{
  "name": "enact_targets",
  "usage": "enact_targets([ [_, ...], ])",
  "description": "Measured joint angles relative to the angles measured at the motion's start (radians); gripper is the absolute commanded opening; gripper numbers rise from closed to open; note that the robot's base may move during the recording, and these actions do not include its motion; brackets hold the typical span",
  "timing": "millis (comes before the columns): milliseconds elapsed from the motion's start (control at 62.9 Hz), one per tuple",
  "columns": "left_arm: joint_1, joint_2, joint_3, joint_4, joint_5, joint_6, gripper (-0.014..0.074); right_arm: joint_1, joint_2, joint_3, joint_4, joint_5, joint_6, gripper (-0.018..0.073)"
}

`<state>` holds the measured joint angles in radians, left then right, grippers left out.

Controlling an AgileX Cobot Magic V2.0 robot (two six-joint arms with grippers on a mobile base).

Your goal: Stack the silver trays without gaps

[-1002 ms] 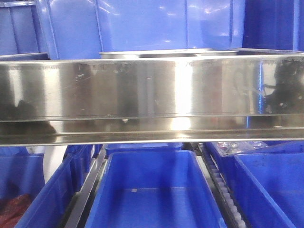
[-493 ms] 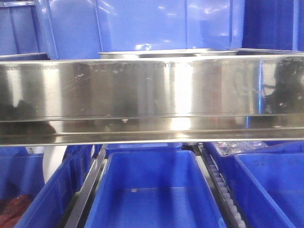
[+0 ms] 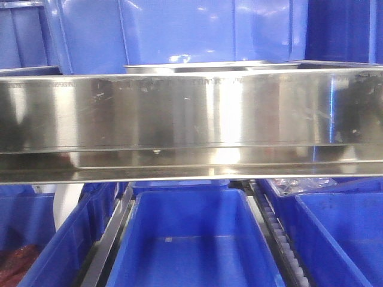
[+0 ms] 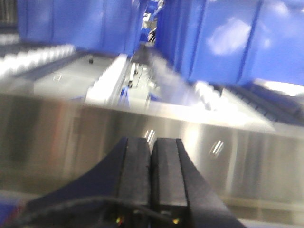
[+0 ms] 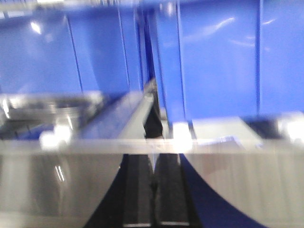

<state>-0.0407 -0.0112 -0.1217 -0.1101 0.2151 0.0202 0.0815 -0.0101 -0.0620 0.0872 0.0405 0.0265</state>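
Observation:
In the front view only the thin grey-silver rim of the silver trays [image 3: 209, 66] shows above the broad steel shelf rail [image 3: 191, 119]; neither gripper appears there. The right wrist view shows stacked silver tray rims [image 5: 42, 107] at the left, beyond the rail [image 5: 57, 175]. My right gripper [image 5: 153, 161] is shut and empty, its tips at the rail's top edge and to the right of those trays. My left gripper [image 4: 152, 142] is shut and empty, facing the rail's shiny face [image 4: 237, 156]. Both wrist views are blurred.
Blue plastic bins [image 3: 191, 239] sit on roller tracks [image 3: 281, 239] below the rail. More blue bins [image 3: 179, 30] stand close behind the trays. Tall blue bin walls [image 5: 218, 61] fill the back of both wrist views, with a narrow gap [image 5: 151, 57] between them.
The dark reflections at the left and right ends of the steel rail have faded out of the front view. The tray rim and the bins have not moved.

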Motion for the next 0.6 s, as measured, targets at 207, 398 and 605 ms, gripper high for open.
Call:
enact_targets([
  [207, 0.0, 0.064, -0.342, 0.003, 0.31, 0.112, 0.0229, 0.0, 0.034, -0.296, 0.004, 0.213, 0.001, 0.0395],
  [398, 0.0, 0.266, -0.526, -0.025, 0.401, 0.159, 0.0391, 0.0, 0.197, -0.468, 0.004, 0.335, 0.001, 0.0622],
  [605, -0.088, 0.499, -0.654, -0.091, 0.444, 0.35, 0.0391, 0.017, 0.42, -0.603, 0.004, 0.416, 0.003, 0.0613],
])
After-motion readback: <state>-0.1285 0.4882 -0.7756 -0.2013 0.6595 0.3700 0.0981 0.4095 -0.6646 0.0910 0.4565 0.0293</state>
